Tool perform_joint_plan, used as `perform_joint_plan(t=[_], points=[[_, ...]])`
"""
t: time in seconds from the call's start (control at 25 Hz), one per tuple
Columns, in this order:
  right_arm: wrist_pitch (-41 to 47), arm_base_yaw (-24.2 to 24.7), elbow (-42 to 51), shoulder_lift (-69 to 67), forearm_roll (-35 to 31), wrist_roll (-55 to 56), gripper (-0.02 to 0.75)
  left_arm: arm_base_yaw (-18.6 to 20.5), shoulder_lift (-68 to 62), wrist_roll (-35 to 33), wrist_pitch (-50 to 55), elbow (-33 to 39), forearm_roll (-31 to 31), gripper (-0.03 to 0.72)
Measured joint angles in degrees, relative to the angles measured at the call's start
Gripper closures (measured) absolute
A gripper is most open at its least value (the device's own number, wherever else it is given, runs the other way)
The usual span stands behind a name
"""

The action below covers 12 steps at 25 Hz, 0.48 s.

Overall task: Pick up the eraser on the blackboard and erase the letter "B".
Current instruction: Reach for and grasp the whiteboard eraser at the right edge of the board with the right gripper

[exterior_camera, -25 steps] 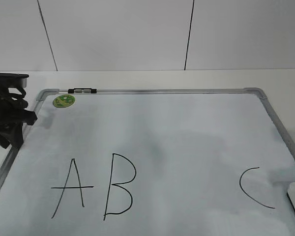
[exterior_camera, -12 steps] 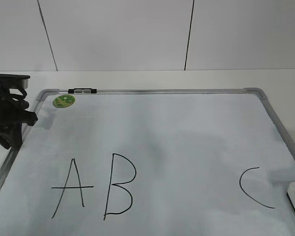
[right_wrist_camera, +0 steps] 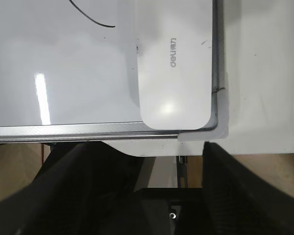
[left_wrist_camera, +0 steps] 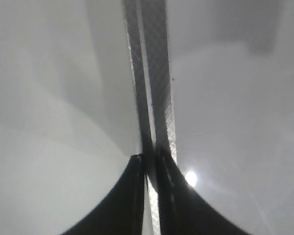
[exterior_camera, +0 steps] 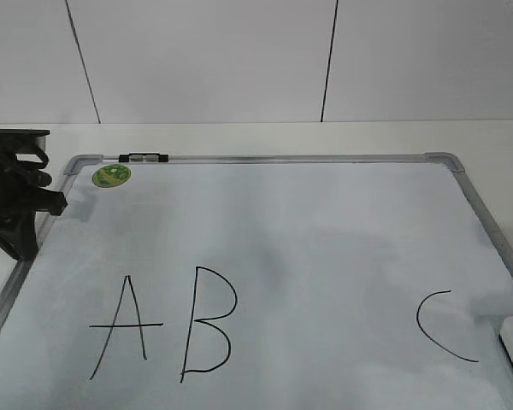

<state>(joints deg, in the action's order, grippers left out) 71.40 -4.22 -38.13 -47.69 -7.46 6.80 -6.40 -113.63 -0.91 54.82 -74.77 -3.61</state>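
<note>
left hand [left_wrist_camera: 149,161] pinched shut on blackboard [exterior_camera: 325,248] frame edge, likely steadying it. right hand [right_wrist_camera: 137,196] gaped wide above eraser [right_wrist_camera: 174,63], which lay untouched in board's corner. letter "B" [exterior_camera: 207,323] stood whole, unerased.

I see a white counter [exterior_camera: 239,137] below a white panelled wall [exterior_camera: 205,60] with two dark seams. A black letter A [exterior_camera: 124,327] sits far left; a black C [exterior_camera: 445,327] well to its right
</note>
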Motion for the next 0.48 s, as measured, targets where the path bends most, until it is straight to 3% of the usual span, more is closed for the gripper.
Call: perform_joint_plan(t=[0.48], points=[[0.0, 0.0, 0.0, -3.1, 4.5, 1.3, 0.089, 0.0, 0.0, 0.0, 0.0, 0.0, 0.0, 0.663]])
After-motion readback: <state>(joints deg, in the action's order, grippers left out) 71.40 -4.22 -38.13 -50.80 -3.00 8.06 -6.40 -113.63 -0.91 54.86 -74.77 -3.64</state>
